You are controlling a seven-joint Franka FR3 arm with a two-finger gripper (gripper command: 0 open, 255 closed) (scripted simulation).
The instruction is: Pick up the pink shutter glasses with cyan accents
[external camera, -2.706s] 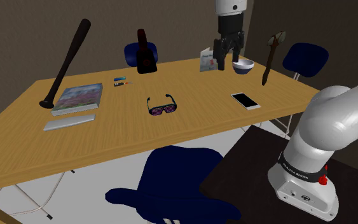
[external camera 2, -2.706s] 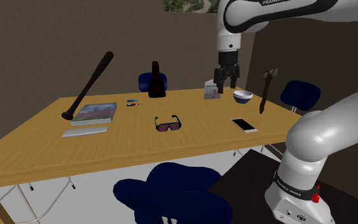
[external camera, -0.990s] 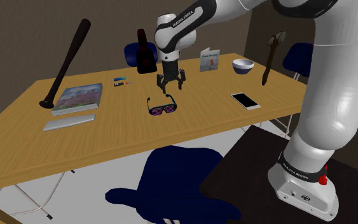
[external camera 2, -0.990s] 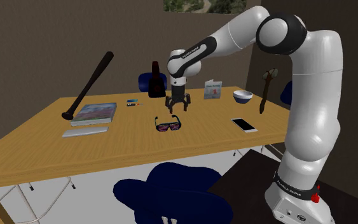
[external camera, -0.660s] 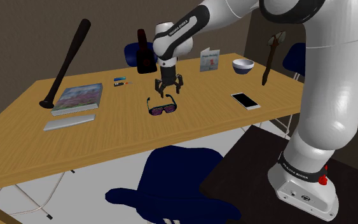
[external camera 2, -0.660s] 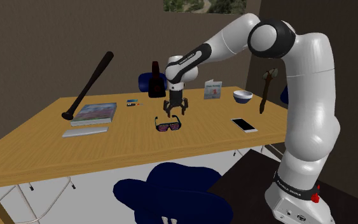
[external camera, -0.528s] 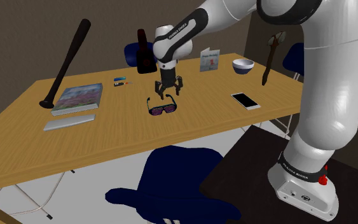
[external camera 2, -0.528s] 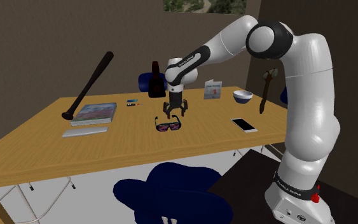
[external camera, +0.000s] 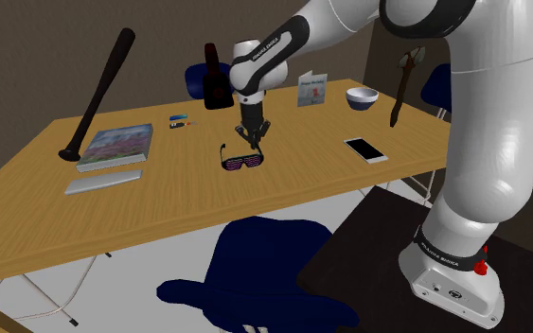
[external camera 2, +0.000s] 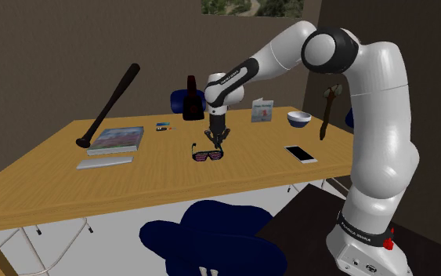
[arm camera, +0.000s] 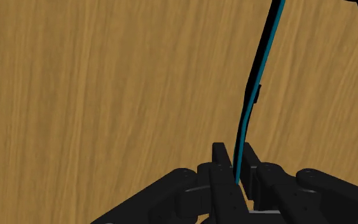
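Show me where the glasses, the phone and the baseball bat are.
glasses [external camera: 243, 166]: shoulder view, on the front frame.
phone [external camera: 365, 149]: shoulder view, middle of its screen.
baseball bat [external camera: 97, 95]: shoulder view, midway along its shaft.

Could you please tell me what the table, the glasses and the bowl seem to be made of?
Table: wood, judging by the tan grain streaks, with a matte finish.
Glasses: probably plastic. The thin black frame has a cyan edge and pink slats, but the material is not certain.
Bowl: smooth and white outside, dark inside. It may be ceramic, but the look leaves it open.
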